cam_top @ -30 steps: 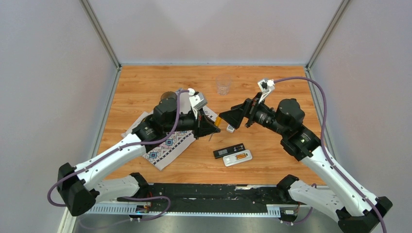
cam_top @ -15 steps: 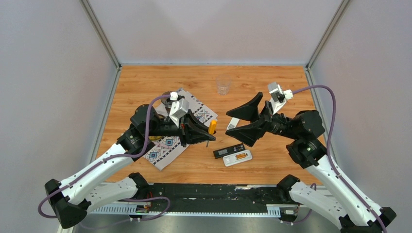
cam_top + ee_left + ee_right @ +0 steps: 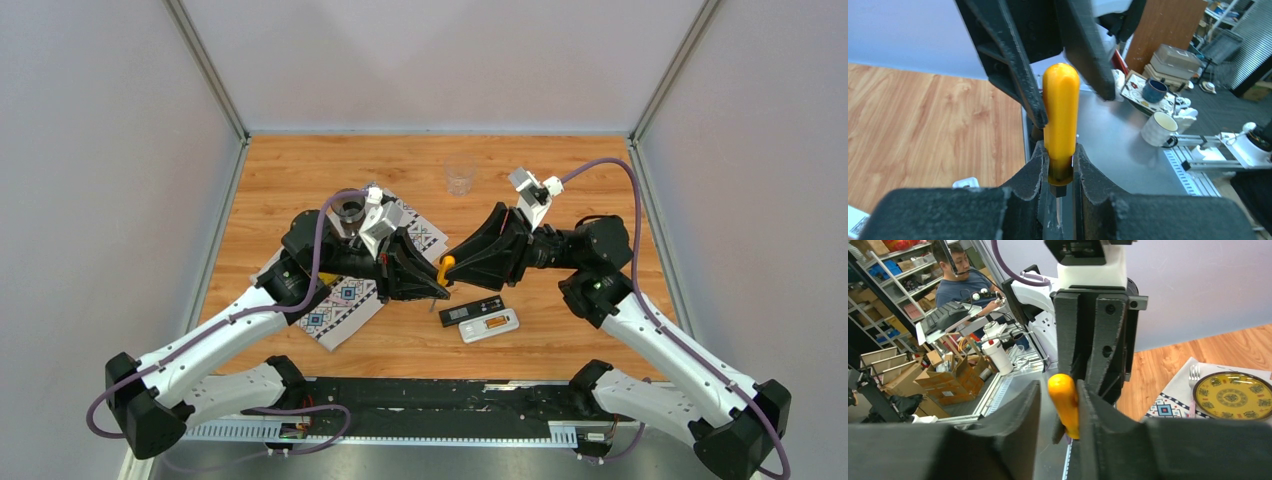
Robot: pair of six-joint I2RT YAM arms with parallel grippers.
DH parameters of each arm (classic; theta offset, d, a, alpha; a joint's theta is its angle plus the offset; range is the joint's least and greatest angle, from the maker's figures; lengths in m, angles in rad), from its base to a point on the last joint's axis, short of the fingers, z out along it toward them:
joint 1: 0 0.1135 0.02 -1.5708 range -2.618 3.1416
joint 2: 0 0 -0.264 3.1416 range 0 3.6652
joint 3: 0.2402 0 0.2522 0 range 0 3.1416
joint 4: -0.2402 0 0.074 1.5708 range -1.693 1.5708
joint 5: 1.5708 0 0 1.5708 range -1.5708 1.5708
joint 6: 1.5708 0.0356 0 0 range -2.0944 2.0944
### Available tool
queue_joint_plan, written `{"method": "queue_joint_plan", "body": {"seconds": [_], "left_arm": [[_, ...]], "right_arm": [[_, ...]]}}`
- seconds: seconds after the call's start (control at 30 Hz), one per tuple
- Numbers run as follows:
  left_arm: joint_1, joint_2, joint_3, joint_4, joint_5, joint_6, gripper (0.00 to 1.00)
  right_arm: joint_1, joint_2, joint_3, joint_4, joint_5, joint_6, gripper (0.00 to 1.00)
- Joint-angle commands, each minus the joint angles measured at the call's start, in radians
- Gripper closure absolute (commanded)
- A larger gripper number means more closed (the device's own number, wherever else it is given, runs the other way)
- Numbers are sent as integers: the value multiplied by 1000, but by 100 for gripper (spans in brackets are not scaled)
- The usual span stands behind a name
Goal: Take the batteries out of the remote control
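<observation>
Clamping orange-handled screwdriver at handle base with left gripper mid-table; straddling handle with right gripper, jaws parted. Shows orange battery inside white remote control by near edge, bare wood rightward.

Remote lies right of cloth — glass behind.

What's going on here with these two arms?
The left gripper is shut on an orange-handled screwdriver, held up above the table. The right gripper is open, its jaws either side of the handle, apparently a handover. The white remote lies open on the table, orange batteries in it, not yet unloaded.
</observation>
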Motion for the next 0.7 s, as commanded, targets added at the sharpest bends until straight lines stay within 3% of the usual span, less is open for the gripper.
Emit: {"method": "queue_joint_plan", "body": {"seconds": [0.0,0.13,0.2,0.3,0.33,0.43,0.53,0.67], "left_arm": [[-4,-16,12,2,1,18,100],[-4,-9,18,-18,4,28,100],[-4,-7,21,-32,2,31,100],[-4,-18,19,-76,-18,59,77],[-4,-24,19,-95,-42,70,57],[-4,-50,19,-196,-109,114,33],[-4,-85,15,-274,-207,169,25],[-4,-131,-14,-371,-404,211,24]], "right_arm": [[14,5,19,12,-43,-14,74],[19,16,25,-2,-29,-26,100],[19,16,37,-28,-21,-31,100],[19,7,46,-122,22,-90,100],[19,2,51,-153,52,-106,100],[19,1,72,-279,121,-176,100],[19,-6,80,-377,231,-218,100],[17,-19,82,-503,466,-213,100]]}}
